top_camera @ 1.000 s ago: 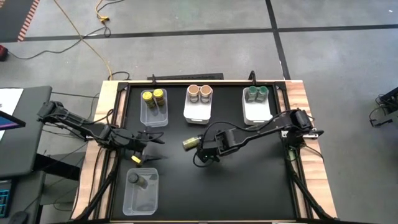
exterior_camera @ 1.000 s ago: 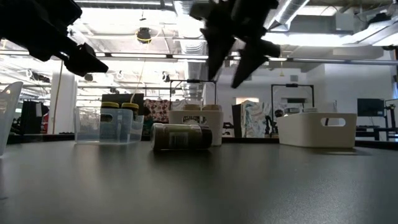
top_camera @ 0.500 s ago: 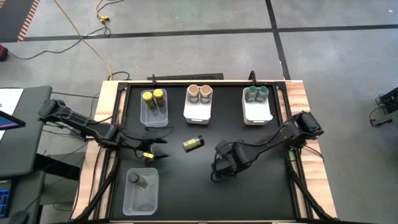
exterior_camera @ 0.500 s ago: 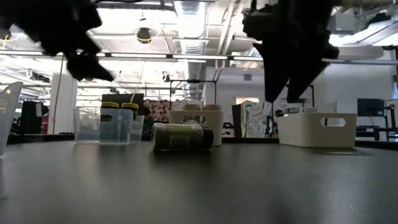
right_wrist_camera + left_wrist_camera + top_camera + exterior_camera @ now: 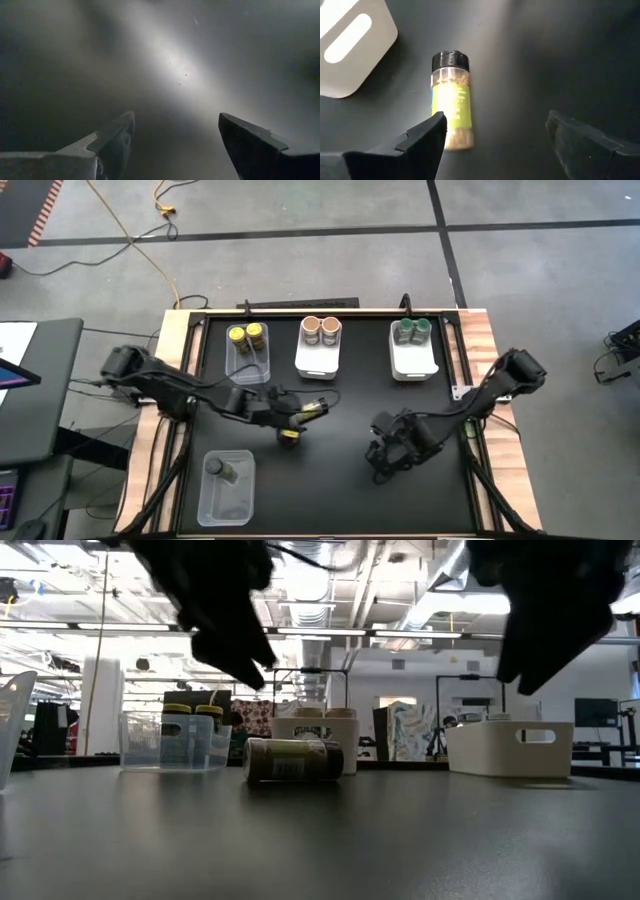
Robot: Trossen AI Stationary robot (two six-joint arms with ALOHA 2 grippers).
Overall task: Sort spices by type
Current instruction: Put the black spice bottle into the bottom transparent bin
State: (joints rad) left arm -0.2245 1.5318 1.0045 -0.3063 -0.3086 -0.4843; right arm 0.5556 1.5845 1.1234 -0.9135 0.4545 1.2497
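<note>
- Left gripper (image 5: 300,420) reaches to mid-table; fingers spread wide, holding nothing. The fingers are still well above a jar lying on its side.
- That lying spice jar (image 5: 451,100): dark cap, yellow-green label, tan contents. It rests on the black table (image 5: 340,500), in front of the middle white bin (image 5: 318,362); in the low view the jar (image 5: 292,760) lies flat with the bins behind it.
- Right gripper (image 5: 385,463) hangs over bare table on the right side, well apart from the jar; fingers parted, nothing between them.
- Far row: clear bin (image 5: 248,365) with two yellow-topped jars (image 5: 247,334); the middle white bin with two tan-topped jars (image 5: 321,328); right white bin (image 5: 413,360) with two green-topped jars (image 5: 412,329).
- Near left: a second clear bin (image 5: 226,495) holding one dark-topped jar (image 5: 229,472), upright or not I cannot tell.
- The only jar outside a bin is the lying one.
</note>
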